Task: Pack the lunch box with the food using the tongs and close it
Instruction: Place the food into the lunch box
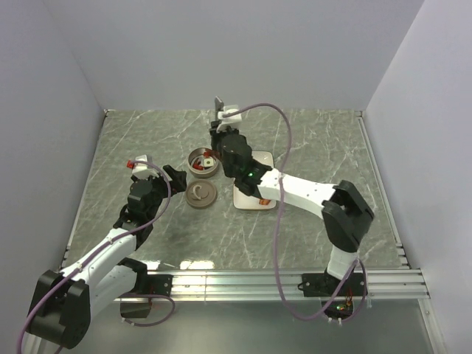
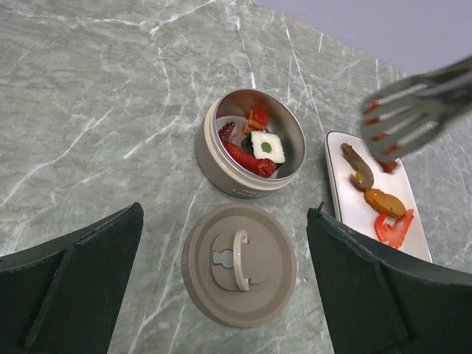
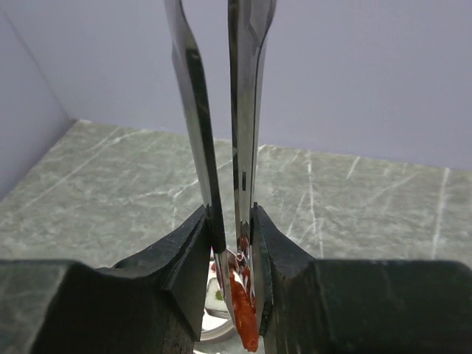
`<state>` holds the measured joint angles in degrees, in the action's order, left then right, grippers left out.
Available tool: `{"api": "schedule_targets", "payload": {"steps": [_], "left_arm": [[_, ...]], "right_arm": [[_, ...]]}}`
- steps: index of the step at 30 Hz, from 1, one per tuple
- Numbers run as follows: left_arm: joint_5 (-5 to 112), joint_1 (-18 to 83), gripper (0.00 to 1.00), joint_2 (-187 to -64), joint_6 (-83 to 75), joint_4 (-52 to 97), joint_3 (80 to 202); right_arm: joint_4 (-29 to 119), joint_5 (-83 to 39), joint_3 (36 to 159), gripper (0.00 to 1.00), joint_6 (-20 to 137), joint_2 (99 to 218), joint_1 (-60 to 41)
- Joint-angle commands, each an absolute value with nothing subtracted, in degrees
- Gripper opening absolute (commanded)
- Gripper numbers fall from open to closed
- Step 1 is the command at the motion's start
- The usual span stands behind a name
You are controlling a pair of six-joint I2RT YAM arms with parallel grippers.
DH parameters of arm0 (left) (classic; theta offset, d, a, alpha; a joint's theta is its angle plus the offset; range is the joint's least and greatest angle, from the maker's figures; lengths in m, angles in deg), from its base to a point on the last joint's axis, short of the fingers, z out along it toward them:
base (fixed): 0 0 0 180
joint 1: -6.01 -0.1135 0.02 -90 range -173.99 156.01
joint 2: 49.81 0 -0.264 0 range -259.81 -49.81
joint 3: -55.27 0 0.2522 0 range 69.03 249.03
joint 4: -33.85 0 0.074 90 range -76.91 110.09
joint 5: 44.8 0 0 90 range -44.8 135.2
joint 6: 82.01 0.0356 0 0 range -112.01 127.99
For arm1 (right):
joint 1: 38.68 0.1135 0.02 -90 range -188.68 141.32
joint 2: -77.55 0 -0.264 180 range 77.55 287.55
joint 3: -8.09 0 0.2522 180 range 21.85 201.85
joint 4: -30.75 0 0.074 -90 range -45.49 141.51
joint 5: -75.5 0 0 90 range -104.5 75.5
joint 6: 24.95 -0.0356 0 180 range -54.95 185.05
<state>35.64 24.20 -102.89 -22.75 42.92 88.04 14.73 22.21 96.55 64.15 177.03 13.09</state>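
Observation:
The lunch box [image 2: 221,166] [image 1: 203,161] stands open on the table and holds red food pieces [image 2: 247,156] and a white cube [image 2: 267,146]. Its brown lid [image 2: 240,265] [image 1: 200,195] lies flat just in front of it, handle up. My left gripper [image 2: 225,221] [image 1: 174,177] hovers open left of the lid, touching nothing. My right gripper [image 3: 230,228] [image 1: 218,147] is shut on the tongs [image 3: 243,110] [image 2: 409,114], squeezing their arms. A red food piece [image 3: 243,313] is pinched between the tong tips, above the tin's right rim.
A white rectangular plate [image 2: 335,192] [image 1: 254,199] lies right of the tin, with a brown shrimp-shaped piece [image 2: 359,168], an orange piece [image 2: 385,200] and a red piece [image 2: 394,228] on it. Grey walls enclose the marble table on three sides.

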Motion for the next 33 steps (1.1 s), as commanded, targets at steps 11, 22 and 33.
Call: {"api": "schedule_targets", "payload": {"steps": [11,22,33], "left_arm": [[33.69,24.11,0.99,-102.28,-23.03,44.00,89.51],[32.99,24.11,0.99,-101.84,-23.12,43.39,89.42],[32.81,24.11,0.99,-102.72,-23.04,43.38,89.77]], "right_arm": [[15.42,13.90,108.77,0.29,65.14,188.55,10.37],[17.26,11.17,113.78,0.30,62.33,193.65,9.40],[18.41,11.34,115.90,0.53,62.85,195.06,9.05]]}}
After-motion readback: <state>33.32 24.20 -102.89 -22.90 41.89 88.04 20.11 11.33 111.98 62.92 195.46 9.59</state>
